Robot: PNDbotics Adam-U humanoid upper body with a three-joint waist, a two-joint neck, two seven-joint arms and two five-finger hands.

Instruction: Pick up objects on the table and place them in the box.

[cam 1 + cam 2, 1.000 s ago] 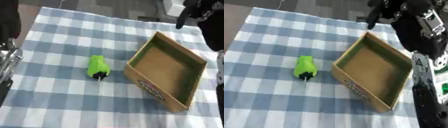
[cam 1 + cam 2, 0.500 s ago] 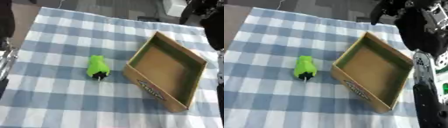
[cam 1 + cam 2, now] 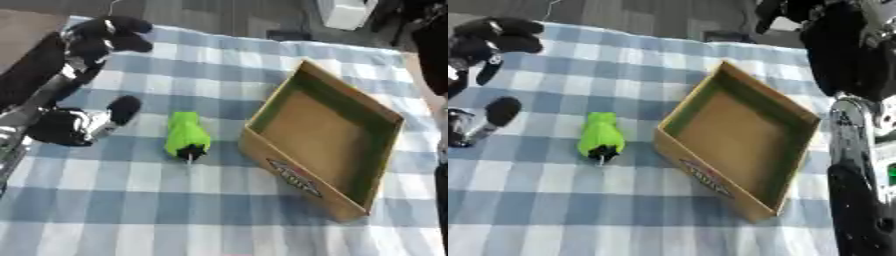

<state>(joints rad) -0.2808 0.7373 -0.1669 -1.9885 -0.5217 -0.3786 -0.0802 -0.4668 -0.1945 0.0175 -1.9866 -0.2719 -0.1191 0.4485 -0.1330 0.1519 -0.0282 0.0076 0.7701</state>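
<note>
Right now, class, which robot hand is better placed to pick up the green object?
The left robot hand: it hangs just left of the green object. The right robot hand is raised beyond the box.

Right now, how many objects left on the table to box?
1: the green object lies on the checked cloth, just left of the empty box.

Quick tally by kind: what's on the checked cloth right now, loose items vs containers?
Green objects: 1, the green toy, lying on the checked cloth left of the box
Cardboard boxes: 1, the box, open-topped and empty
Total: 2
The left robot hand is over the cloth's left side, holding nothing.
</note>
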